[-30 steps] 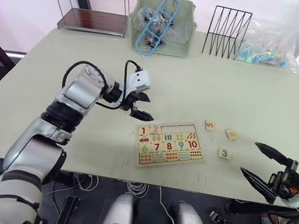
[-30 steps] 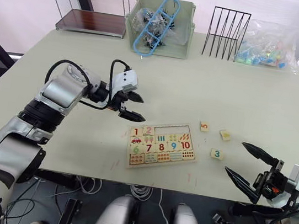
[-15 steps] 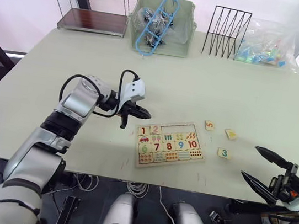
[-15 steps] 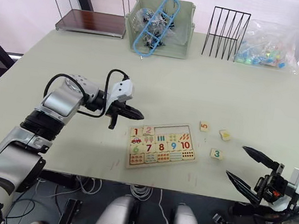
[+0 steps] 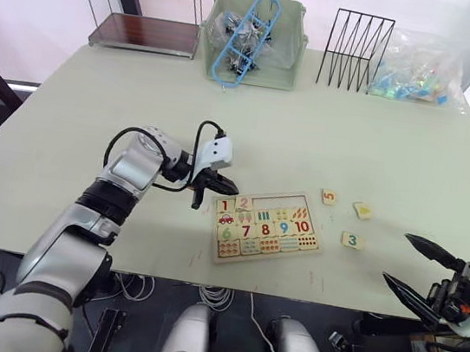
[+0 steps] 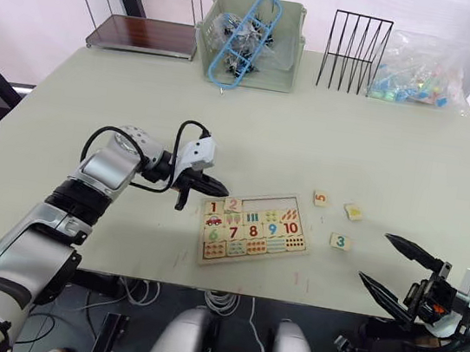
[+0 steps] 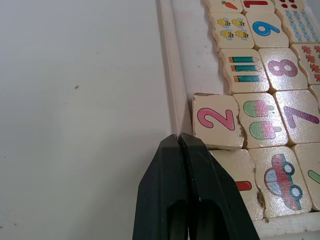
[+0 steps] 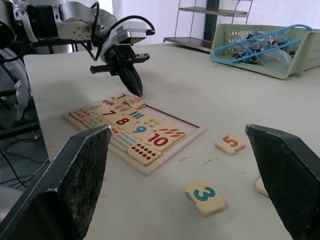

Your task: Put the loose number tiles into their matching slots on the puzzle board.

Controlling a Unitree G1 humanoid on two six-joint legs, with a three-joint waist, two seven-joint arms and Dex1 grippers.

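Three tiles loose: the 5 tile (image 5: 329, 196), the 3 tile (image 5: 350, 240) and a yellow-printed tile (image 5: 363, 211) lie on the desk (image 5: 414, 149), to the right of the puzzle board (image 5: 264, 227), apart from one another.
Puzzle board: flat near the desk's front edge, slightly turned; lower rows filled with 6 to 10 and counting pictures.
Top row: the 1 tile (image 7: 240, 182) and the 2 tile (image 7: 216, 120) sit at the left end; the 2 tile lies a little askew, one edge riding on the rim. The rest of the row is bare slots (image 5: 277, 203).
Left gripper (image 5: 204, 187): fingers (image 7: 172, 200) pressed together, nothing between them, tips at the board's upper left corner, just beside the 2 tile at the rim.
Right gripper (image 6: 397, 269): fingers spread wide, empty, over the desk's front right part, well apart from the loose tiles.
Back of desk: green bin (image 5: 254, 39) with a blue hanger, black wire rack (image 5: 357, 38), clear bag of coloured bits (image 5: 421, 69), small two-tier shelf (image 5: 141, 1).
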